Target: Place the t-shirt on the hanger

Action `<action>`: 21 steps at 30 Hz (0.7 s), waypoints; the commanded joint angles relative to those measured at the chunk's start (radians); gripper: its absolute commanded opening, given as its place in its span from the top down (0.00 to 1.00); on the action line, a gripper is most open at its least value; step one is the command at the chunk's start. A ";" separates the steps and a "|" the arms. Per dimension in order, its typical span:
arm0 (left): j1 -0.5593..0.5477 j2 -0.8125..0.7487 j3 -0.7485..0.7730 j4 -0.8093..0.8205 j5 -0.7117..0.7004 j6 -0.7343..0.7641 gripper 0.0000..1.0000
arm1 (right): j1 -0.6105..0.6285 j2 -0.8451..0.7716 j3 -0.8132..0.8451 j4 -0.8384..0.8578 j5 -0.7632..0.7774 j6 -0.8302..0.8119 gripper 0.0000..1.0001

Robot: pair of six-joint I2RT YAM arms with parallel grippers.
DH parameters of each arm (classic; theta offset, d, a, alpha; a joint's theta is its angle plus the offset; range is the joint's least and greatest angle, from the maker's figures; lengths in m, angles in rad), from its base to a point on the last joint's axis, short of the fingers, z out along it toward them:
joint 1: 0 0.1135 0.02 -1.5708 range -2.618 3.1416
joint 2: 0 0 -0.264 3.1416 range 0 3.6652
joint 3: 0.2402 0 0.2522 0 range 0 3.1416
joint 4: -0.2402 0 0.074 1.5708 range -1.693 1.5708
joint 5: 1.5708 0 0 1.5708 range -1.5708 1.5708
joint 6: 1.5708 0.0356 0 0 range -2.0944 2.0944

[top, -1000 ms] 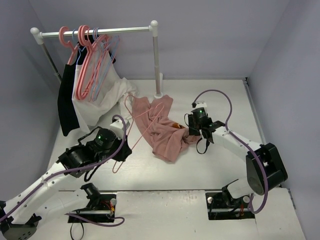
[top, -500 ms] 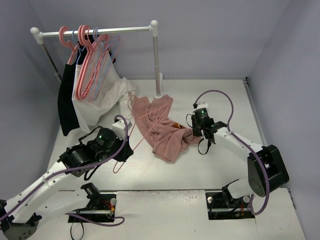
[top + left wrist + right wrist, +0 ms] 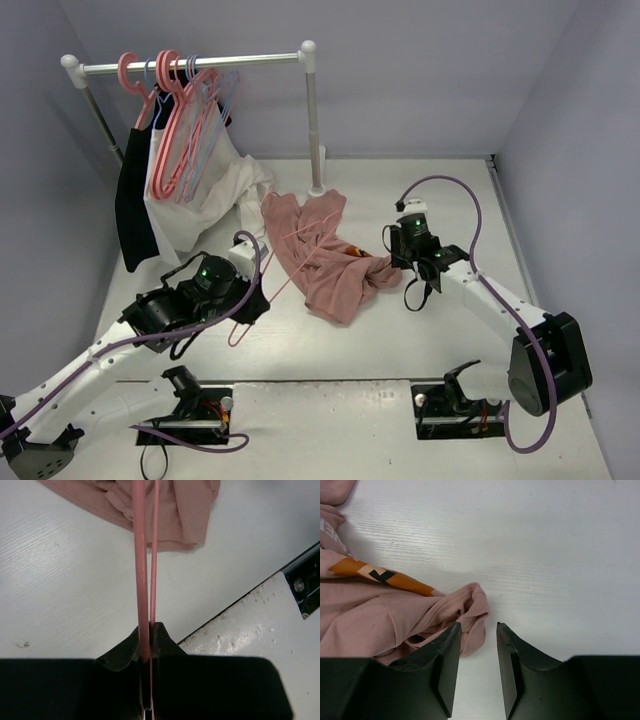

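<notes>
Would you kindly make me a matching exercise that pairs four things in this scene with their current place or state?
Things:
1 t-shirt
2 hanger
3 right gripper
4 white garment

States:
A hanging on the rack
B open at the t-shirt's edge
C crumpled on the table
D clamped in the left gripper

Pairs: 1-C; 2-D; 3-B; 4-A

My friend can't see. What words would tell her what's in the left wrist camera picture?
The black left gripper is shut on a thin pale-pink clothes hanger, whose two slim rods run straight up the picture and across a crumpled salmon-pink cotton t-shirt at the top. A white table lies beneath them.
</notes>
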 commanded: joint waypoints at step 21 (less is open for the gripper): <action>-0.013 0.016 0.006 0.071 0.026 0.057 1.00 | -0.013 0.165 0.114 -0.040 -0.042 -0.117 0.44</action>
